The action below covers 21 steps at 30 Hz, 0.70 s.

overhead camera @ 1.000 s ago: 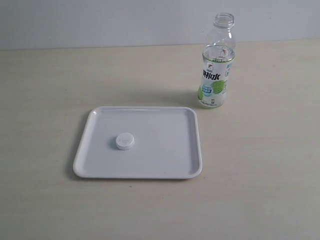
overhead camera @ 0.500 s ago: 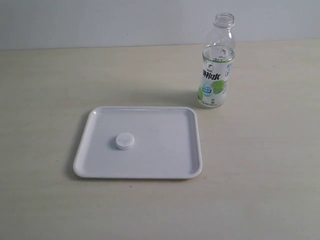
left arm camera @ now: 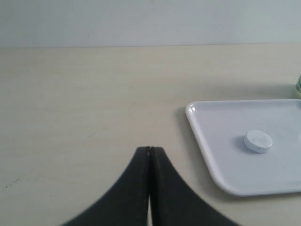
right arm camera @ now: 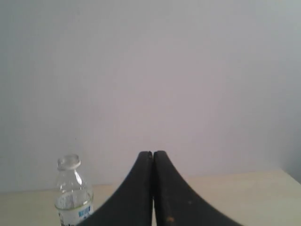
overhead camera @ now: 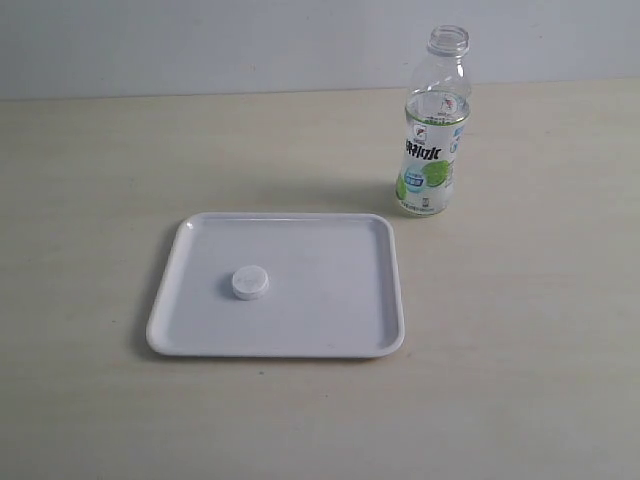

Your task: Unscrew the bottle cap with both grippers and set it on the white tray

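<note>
Table [overhead camera: 100,160]: pale, flat, carries all items.
Wall [overhead camera: 200,40]: plain, behind the table.
Tray [overhead camera: 330,300]: white, flat on the table, ahead of the left gripper [left arm camera: 149,150], well apart, only bare table between.
Bottle [overhead camera: 432,150]: upright, uncapped, near a tray corner, not touching; well ahead of the right gripper [right arm camera: 153,154].
Cap [overhead camera: 250,283]: lies on the tray, off the rim, well apart from both grippers.
Left gripper: jaws pressed together, empty.
Right gripper: jaws pressed together, empty.
</note>
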Available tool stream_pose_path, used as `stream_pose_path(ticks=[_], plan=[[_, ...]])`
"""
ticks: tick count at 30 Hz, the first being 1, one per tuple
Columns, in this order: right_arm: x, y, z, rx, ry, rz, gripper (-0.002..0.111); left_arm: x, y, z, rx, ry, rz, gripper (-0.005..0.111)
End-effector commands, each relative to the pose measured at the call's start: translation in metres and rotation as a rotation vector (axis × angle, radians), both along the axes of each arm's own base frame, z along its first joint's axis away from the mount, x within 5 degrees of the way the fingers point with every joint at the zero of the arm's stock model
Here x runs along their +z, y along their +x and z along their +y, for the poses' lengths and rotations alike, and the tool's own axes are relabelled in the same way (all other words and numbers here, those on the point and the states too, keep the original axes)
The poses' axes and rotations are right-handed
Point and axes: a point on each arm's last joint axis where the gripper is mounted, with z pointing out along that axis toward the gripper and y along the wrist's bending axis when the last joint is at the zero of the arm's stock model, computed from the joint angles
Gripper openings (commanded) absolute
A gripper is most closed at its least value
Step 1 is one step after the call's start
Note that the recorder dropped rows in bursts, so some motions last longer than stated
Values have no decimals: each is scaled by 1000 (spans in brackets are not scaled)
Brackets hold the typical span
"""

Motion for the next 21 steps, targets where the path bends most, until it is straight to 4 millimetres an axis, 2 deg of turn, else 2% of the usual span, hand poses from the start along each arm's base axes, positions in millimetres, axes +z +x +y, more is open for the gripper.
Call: stream_pose_path(ticks=[1, 10, 21], plan=[[-27, -2, 0, -4, -12, 66, 0, 1, 0, 0, 4, -16, -8, 0], [-58, -7, -2, -30, 2, 222, 0, 1, 0, 0, 4, -16, -8, 0], [-69, -4, -2, -27, -1, 246, 0, 1, 0, 0, 4, -16, -8, 0]])
